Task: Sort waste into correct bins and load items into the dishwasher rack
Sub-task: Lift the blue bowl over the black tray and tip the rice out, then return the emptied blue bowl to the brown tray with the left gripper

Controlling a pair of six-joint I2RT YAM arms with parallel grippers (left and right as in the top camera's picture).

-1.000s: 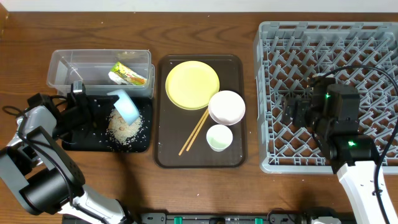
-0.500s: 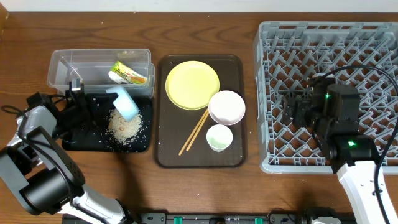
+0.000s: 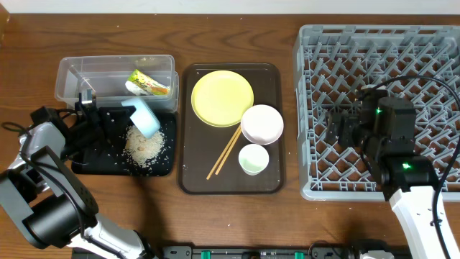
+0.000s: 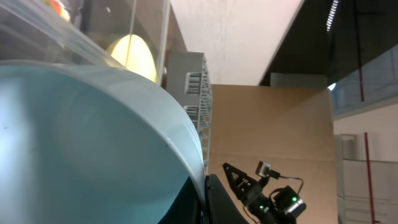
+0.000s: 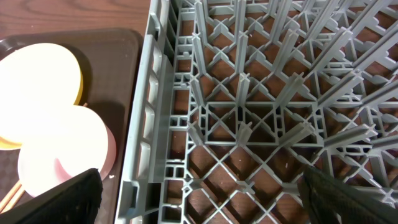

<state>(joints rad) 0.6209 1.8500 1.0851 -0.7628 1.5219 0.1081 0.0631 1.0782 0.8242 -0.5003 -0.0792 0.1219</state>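
Overhead: your left gripper (image 3: 119, 116) is clamped on the blue bowl (image 3: 146, 121), which is tipped on its side above the black tray (image 3: 100, 164). The rice (image 3: 144, 147) lies heaped in that tray, with some grains scattered around it. The wrapper (image 3: 149, 84) sits in the clear tub (image 3: 100, 83), so I judge the waste sorted. The plate (image 3: 222, 98), white bowl (image 3: 261, 124), cup (image 3: 253, 158) and chopsticks (image 3: 225, 152) all lie on the brown tray (image 3: 194, 165). The rack (image 3: 338, 50) holds nothing, so all the loading is left for you. Your right gripper (image 3: 334, 128) hangs over the rack's left half.

Left wrist: the blue bowl fills the lower left of the frame, close against the lens. The dark edge under its rim is probably a finger, though the view is too crowded to be sure. The plate and the rack's wall show far off.

Right wrist: the fingers (image 5: 68, 199) stand wide apart with nothing between them, above the pegs near the rack's left wall. The white bowl and plate lie just beyond that wall.
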